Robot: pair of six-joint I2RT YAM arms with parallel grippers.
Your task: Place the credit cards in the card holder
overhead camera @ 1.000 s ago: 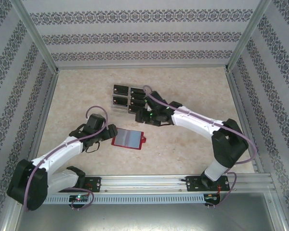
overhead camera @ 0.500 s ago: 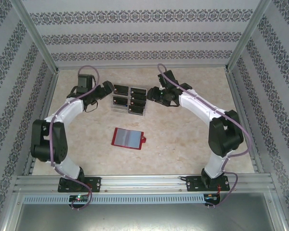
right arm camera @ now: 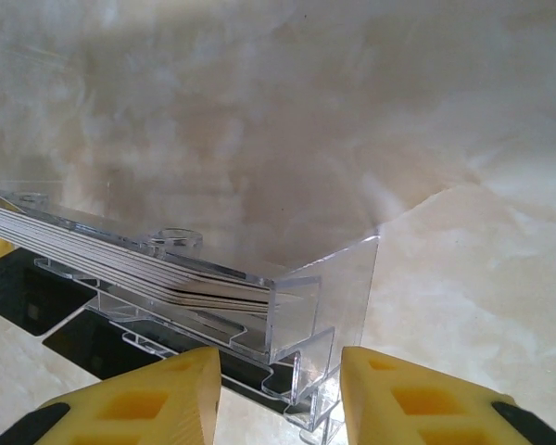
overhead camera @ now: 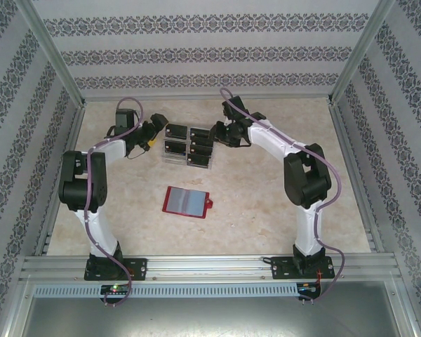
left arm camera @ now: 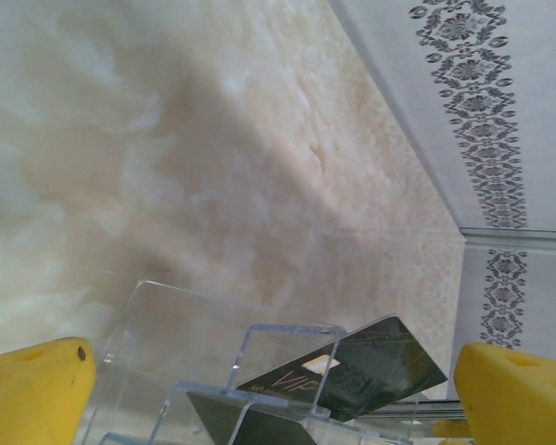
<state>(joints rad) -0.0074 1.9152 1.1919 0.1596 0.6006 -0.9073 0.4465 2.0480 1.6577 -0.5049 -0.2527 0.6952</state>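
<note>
Barely started. Black credit cards (overhead camera: pixel 188 146) in clear tray (right arm camera: pixel 347 278); none visibly in open red card holder (overhead camera: pixel 186 201), nearside of tray. Left jaws wide open beside tray; right jaws half-open around tray corner.

Both arms stretch far forward from their bases, upper links standing steeply and forearms turned inward, so the two sets of jaws face each other across a gap. The left gripper (overhead camera: pixel 152 136) points toward the right one; its yellow fingers (left arm camera: pixel 30 389) are spread as wide as they go. The right gripper (overhead camera: pixel 216 133) points back at it, its yellow fingers (right arm camera: pixel 139 400) set closer, with a moderate gap between them. Each wrist sits directly behind its jaws, the elbow further back and outward.
</note>
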